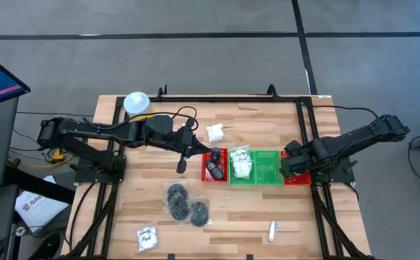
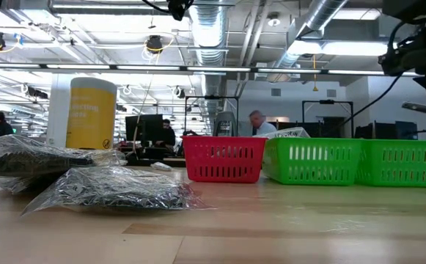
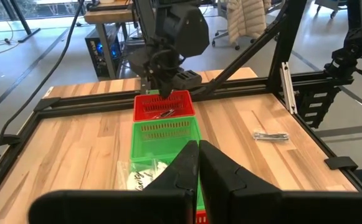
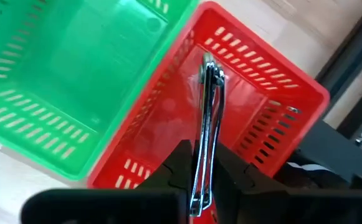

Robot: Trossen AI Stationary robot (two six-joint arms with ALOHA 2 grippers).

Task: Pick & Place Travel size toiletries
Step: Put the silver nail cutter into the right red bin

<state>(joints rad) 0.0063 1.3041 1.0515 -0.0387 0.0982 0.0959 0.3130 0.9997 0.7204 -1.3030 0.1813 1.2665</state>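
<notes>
I see the thin silver clipper-like piece clamped roughly level in my right pincer, hanging over the red tray at the right end of the row, beside an empty green tray. A second silver piece lies loose on the bench near the front edge.

In the row, the left red tray holds a dark bagged item; the green tray next to it holds a white crinkly sachet with handwriting I cannot read. Another white sachet lies on the wood behind the trays, and one more sits near the front left corner, with black script too small to make out. Three clear bags of black round pieces are clustered together in front of the left red tray.

My left pincer hovers just left of that red tray with its fingers shut together, nothing between them.

The yellow cylinder with a white lid stands at the back left of the bench; its label carries pale lettering that seems to end in "ecting", but I cannot read it for certain. People sit at desks in the room behind.
</notes>
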